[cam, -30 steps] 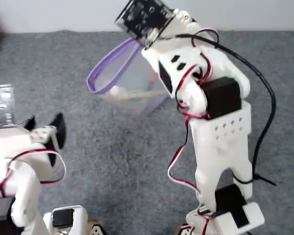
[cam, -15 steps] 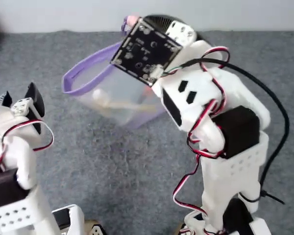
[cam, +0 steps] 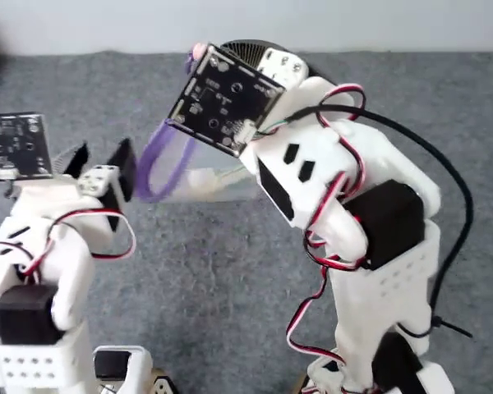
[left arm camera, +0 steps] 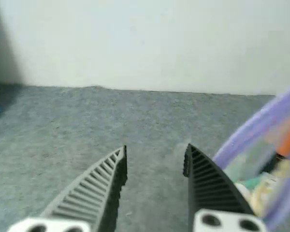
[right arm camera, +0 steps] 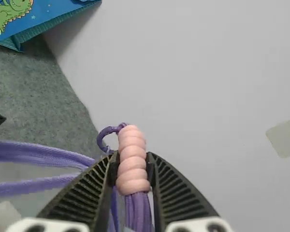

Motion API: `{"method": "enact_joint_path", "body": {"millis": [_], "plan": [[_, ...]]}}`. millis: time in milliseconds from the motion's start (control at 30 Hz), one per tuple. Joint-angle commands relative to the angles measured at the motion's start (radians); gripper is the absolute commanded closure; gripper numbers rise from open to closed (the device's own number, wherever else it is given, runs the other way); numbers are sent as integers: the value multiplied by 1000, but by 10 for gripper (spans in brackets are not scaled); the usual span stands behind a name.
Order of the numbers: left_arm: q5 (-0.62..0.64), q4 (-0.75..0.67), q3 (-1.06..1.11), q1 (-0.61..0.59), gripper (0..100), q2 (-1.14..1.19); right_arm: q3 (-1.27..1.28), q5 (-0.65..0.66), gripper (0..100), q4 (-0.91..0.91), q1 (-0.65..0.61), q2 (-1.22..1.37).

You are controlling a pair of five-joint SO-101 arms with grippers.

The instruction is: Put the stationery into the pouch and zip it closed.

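The clear pouch point(cam: 205, 182) with a purple zip edge point(cam: 158, 161) hangs above the grey mat, with pale stationery point(cam: 204, 184) inside. My right gripper point(right arm camera: 132, 159) is shut on the pink zip pull point(right arm camera: 131, 162) at the top end of the zip. That pull point(cam: 199, 51) peeks out above the right arm's camera board. My left gripper point(cam: 100, 156) is open just left of the pouch's purple edge, and nothing sits between its fingers. From the left wrist, the purple edge point(left arm camera: 261, 137) and colourful stationery point(left arm camera: 275, 169) lie just beyond one finger point(left arm camera: 205, 179) of the left gripper point(left arm camera: 154, 154).
Grey mat point(cam: 197, 279) covers the table, with a white wall behind it. A blue dinosaur-print item point(right arm camera: 34, 14) lies at the mat's far edge. The right arm's body point(cam: 370, 238) stands over the right half of the table.
The right arm has carried the hanging pouch leftward, and its mouth has narrowed. The left arm has risen and swung right, bringing its open gripper up beside the pouch's purple edge.
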Motion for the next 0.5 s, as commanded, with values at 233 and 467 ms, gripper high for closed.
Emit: {"method": "enact_joint_path", "body": {"millis": [233,467], "plan": [[106,147,-131,339,815,-9,-29,2,991,-28,12,74],[138,149,-163,311,815,-15,-29,2,991,-24,13,113]]}}
